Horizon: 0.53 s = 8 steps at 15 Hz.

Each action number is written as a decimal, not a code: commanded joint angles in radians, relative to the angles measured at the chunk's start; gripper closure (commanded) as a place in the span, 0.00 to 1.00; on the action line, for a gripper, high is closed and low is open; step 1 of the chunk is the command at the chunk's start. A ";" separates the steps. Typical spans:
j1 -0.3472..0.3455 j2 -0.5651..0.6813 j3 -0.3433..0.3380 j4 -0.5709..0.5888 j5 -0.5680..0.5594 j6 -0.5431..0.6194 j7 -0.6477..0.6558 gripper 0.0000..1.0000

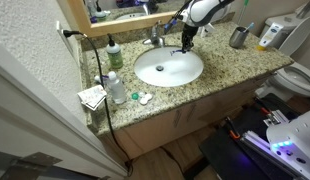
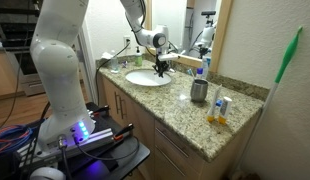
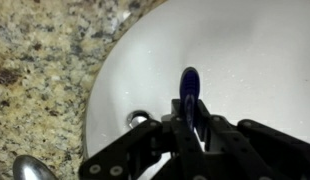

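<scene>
Gripper (image 3: 193, 108) clamped tight on slim dark-blue object (image 3: 189, 80) — white sink basin (image 3: 250, 60) beneath, chrome fitting (image 3: 138, 119) just beside.

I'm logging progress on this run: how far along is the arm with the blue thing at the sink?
Done: the gripper is shut on the blue thing, which is lifted clear. In hand: it hangs over the sink, inside the rim. Left: probably setting it down, since it rests on nothing yet.
</scene>
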 commanded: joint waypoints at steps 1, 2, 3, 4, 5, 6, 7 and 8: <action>-0.019 -0.204 -0.010 -0.238 0.035 0.060 0.022 0.96; -0.016 -0.250 -0.025 -0.290 0.046 0.091 0.063 0.96; -0.027 -0.292 -0.034 -0.343 0.082 0.131 0.090 0.96; -0.046 -0.331 -0.036 -0.397 0.133 0.167 0.075 0.96; -0.053 -0.375 -0.045 -0.454 0.184 0.209 0.068 0.96; -0.061 -0.408 -0.048 -0.511 0.254 0.273 0.035 0.96; -0.055 -0.411 -0.055 -0.533 0.303 0.343 0.020 0.96; -0.024 -0.345 -0.073 -0.425 0.230 0.233 0.056 0.85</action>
